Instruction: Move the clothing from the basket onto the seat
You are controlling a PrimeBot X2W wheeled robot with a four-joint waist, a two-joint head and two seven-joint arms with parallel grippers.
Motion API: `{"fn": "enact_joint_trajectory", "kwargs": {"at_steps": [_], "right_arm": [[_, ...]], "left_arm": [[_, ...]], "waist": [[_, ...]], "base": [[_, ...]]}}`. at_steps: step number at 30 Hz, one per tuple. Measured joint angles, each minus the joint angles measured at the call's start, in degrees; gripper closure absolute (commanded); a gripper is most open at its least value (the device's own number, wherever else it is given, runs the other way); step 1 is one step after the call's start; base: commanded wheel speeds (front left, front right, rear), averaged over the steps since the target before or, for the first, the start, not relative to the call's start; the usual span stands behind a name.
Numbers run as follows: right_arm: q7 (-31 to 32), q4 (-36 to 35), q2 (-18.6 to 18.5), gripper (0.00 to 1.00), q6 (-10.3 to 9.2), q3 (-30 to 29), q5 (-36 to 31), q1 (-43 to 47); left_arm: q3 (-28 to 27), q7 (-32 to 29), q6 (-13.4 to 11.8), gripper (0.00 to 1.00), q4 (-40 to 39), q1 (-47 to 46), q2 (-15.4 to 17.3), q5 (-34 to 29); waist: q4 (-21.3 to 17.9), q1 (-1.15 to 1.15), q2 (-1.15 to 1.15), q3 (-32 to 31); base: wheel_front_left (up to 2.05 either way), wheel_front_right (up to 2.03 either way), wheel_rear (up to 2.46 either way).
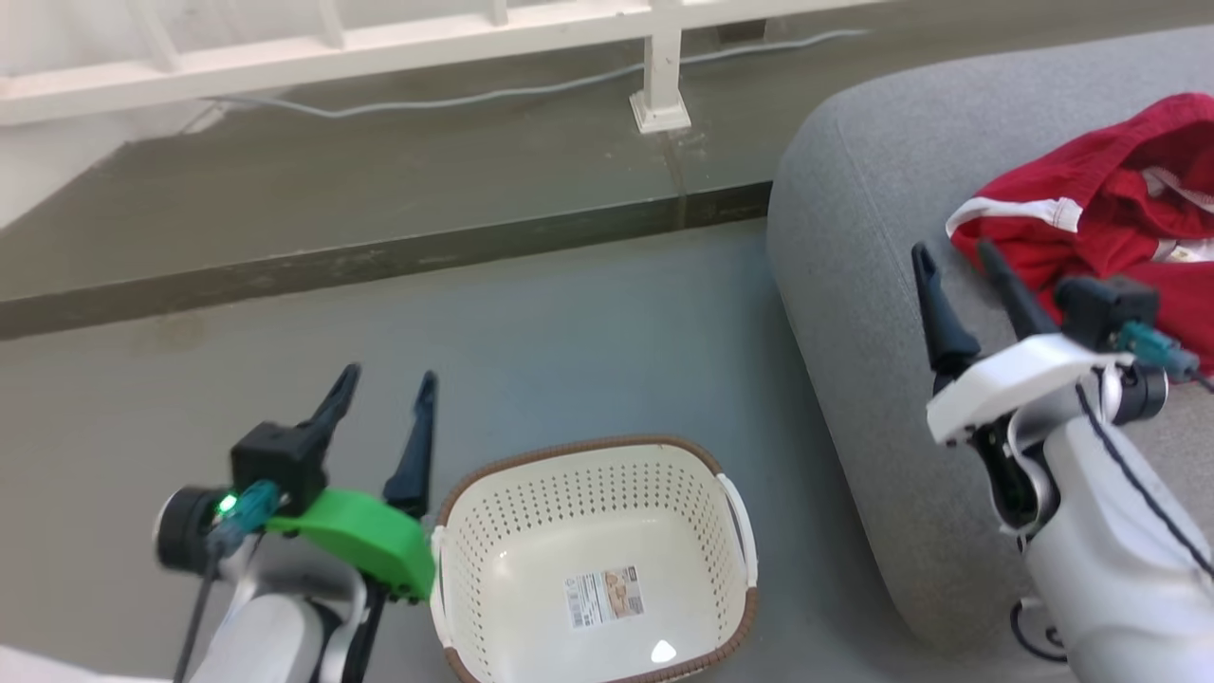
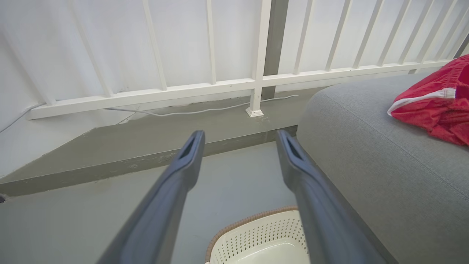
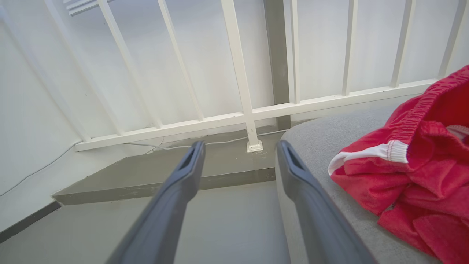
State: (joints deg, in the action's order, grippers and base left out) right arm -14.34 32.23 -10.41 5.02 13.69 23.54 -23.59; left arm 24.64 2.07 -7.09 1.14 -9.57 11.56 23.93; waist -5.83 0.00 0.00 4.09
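The red clothing [image 1: 1110, 218] with white trim lies crumpled on the grey seat [image 1: 854, 285] at the right; it also shows as clothing [image 2: 436, 102] and clothing [image 3: 417, 172] in the wrist views. The cream basket [image 1: 593, 560] stands on the floor beside the seat, holding nothing but its paper label. My right gripper [image 1: 953, 251] is open above the seat, just left of the clothing, holding nothing. My left gripper [image 1: 389, 379] is open too, to the left of the basket. The basket's rim [image 2: 253, 223] shows under the left fingers.
A white railing [image 1: 654, 66] with a post stands on a raised grey step [image 1: 379, 247] behind the floor. A pale cable [image 1: 493, 95] runs along the base of the railing. The grey floor [image 1: 569, 332] stretches between step, basket and seat.
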Motion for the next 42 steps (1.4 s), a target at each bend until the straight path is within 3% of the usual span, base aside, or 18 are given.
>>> {"fn": "enact_joint_trajectory", "kwargs": {"at_steps": [10, 23, 42], "right_arm": [[0.0, -4.6, 1.2, 0.00, -0.68, 2.0, -2.0, 6.6], [0.0, -9.6, 1.6, 0.00, -3.22, 3.0, -2.5, 14.8], [1.4, -19.0, -0.5, 0.00, -6.22, 2.5, -3.9, 19.5]], "left_arm": [[-6.2, 0.1, 0.0, 0.00, 0.8, 5.9, -1.8, -1.1], [-11.9, 0.0, 0.0, 0.00, 0.5, 11.6, -3.6, -4.2], [-13.8, -0.7, 0.0, 0.00, -2.1, 14.9, -5.5, -7.7]], "waist": [[1.0, 0.00, 0.00, -2.4], [1.3, 0.00, 0.00, -4.9], [0.6, 0.00, 0.00, -5.4]], "base": [[0.00, 0.00, 0.00], [0.00, 0.00, 0.00], [0.00, 0.00, 0.00]]}}
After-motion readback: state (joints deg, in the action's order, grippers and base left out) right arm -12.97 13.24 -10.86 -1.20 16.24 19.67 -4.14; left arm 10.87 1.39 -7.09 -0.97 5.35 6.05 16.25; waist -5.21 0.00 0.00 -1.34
